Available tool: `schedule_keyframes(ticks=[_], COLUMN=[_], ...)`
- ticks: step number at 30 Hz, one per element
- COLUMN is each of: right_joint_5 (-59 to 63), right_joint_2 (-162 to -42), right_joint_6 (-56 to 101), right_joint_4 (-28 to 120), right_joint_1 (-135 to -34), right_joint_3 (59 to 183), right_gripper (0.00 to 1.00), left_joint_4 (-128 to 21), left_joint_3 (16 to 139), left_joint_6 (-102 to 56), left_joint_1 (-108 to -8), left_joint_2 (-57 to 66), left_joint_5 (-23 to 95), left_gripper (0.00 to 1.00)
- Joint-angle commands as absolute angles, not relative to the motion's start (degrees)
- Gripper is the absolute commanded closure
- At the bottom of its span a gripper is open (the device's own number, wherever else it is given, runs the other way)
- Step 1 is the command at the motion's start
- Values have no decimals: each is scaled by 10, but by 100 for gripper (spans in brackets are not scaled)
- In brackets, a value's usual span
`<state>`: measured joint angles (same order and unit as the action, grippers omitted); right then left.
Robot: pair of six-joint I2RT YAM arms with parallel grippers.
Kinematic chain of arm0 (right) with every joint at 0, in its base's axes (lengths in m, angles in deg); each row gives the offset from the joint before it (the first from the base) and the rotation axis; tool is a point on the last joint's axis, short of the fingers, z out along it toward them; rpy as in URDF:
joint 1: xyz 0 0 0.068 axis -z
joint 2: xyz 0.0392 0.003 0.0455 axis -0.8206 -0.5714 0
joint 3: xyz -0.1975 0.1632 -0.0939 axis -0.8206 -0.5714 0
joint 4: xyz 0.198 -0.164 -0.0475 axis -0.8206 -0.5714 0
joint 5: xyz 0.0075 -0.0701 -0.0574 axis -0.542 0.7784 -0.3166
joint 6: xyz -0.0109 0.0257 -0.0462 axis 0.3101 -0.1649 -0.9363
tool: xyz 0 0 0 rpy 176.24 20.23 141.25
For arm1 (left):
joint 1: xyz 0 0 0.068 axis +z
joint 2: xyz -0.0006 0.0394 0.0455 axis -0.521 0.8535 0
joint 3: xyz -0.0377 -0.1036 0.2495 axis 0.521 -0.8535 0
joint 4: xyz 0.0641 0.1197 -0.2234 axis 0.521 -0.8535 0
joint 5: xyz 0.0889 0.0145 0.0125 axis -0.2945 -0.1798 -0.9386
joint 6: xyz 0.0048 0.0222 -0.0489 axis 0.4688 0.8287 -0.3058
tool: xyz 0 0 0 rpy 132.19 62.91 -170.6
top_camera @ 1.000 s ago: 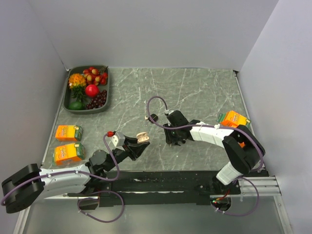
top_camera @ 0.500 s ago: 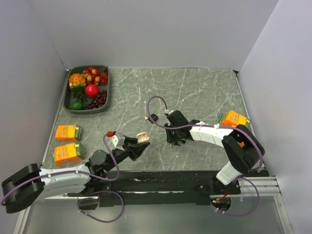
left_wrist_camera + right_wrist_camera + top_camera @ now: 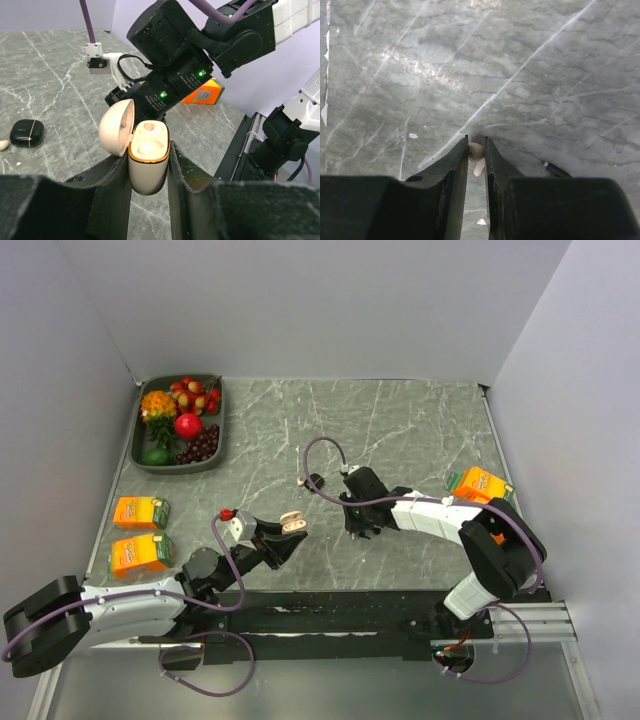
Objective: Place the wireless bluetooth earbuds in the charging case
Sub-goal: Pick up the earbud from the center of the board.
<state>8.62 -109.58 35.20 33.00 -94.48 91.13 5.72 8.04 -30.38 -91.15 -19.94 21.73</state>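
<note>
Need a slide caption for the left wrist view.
Left gripper clamps an open cream plastic charging case, lid flipped back, above the grey marble table.

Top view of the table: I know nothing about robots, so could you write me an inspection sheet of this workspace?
Surface: grey marbled tabletop, white veins.
Job's things: cream charging case, lid open, sockets look empty; small white earbud lying on the tabletop.
Clutter: glossy black pebble-shaped case, orange cartons, dark tray of fruit.
Grippers: left gripper shut on the cream case; right gripper pinching the earbud.
Cables: purple cable looping off each arm.
Surroundings: plain grey walls.
</note>
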Motion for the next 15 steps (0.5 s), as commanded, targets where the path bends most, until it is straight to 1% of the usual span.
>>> schedule_keyframes(ticks=[1, 5, 7, 8, 9, 10, 12, 13, 15], right_joint_5=[113, 116, 117, 117, 117, 118, 114, 112, 111], right_joint_2=[-1070, -1049, -1056, -1057, -1060, -1060, -1057, -1057, -1062], right_joint_6=[366, 372, 367, 364, 363, 361, 361, 361, 360], right_joint_4=[348, 356, 344, 338, 334, 332, 328, 327, 321], right_joint_1=[-942, -940, -940, -939, -938, -939, -938, -939, -939], right_joint_3=[922, 921, 936, 939, 941, 942, 941, 940, 941], right_gripper=[96, 97, 93, 84, 79, 69, 64, 59, 56], left_joint_4=[85, 82, 81, 81, 82, 82, 86, 89, 93], left_joint_3=[69, 66, 66, 66, 66, 66, 66, 65, 63], left_joint_6=[-310, -310, -310, -310, -310, -310, -311, -312, -314], left_joint_1=[-913, -913, -913, -913, -913, -913, -913, -914, -913], left_joint_2=[-199, -202, -204, -203, -202, -202, -201, -199, -194], left_joint_5=[226, 221, 221, 221, 221, 221, 222, 222, 223], left_gripper=[99, 99, 99, 99, 99, 99, 99, 99, 99])
